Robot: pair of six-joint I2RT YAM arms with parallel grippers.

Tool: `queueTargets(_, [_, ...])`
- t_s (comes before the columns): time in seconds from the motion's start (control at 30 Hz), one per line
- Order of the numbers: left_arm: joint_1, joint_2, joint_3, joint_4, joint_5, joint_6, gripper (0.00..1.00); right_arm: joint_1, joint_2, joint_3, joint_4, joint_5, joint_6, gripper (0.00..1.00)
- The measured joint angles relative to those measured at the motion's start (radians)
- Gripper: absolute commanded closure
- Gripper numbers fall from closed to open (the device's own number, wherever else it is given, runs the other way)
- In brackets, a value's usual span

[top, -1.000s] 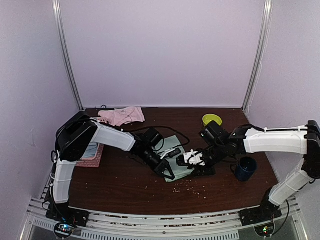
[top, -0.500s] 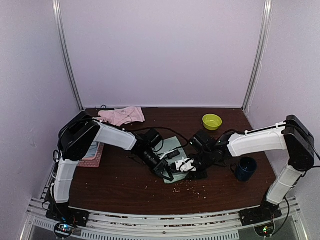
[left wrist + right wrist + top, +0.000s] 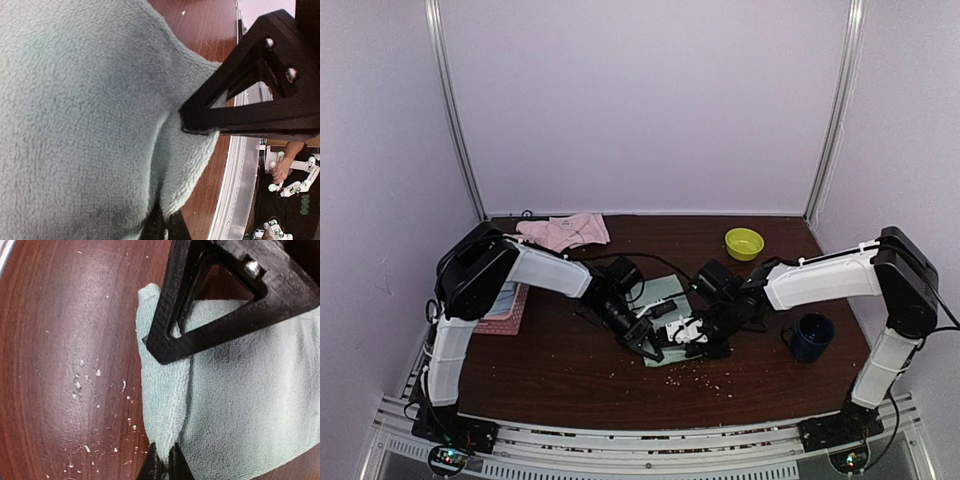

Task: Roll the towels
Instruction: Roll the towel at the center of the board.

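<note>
Green towel: lies rumpled at mid-table, between the two grippers, its near edge bunched up.
Left gripper: pressed together on the green towel's near edge; cloth puckers between the fingers.
Right gripper: pinching a raised fold along the towel's edge, just beside the left gripper.
Fold: a narrow ridge standing off the wood, running between the right fingers.
Pink towel: crumpled at the back left, well apart from both grippers.
Crumbs: scattered on the wood just beside the green towel.
Bowl: yellow, back right.
Mug: dark blue, right side, under the right arm.
</note>
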Motion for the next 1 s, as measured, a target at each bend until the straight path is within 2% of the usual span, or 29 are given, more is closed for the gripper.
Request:
queueTargets(0.17, [0.003, -0.008, -0.018, -0.017, 0.006, 0.007, 1.0, -0.011, 0.042, 0.084, -0.123, -0.107, 0.054, 1.0])
queueTargets(0.4, [-0.001, -0.119, -0.174, 0.05, 0.056, -0.027, 1.0, -0.016, 0.102, 0.142, -0.232, -0.281, 0.129, 1.0])
queueTargets(0.63, [-0.001, -0.123, -0.18, 0.054, 0.069, -0.032, 1.0, -0.068, 0.187, 0.201, -0.309, -0.393, 0.167, 1.0])
queueTargets(0.8, [0.003, -0.108, -0.175, 0.069, 0.032, -0.047, 0.88, -0.127, 0.305, 0.272, -0.373, -0.494, 0.168, 1.0])
queueTargets(1.0, [0.033, -0.145, -0.186, 0.087, -0.085, -0.063, 0.61, -0.196, 0.415, 0.36, -0.496, -0.615, 0.188, 1.0])
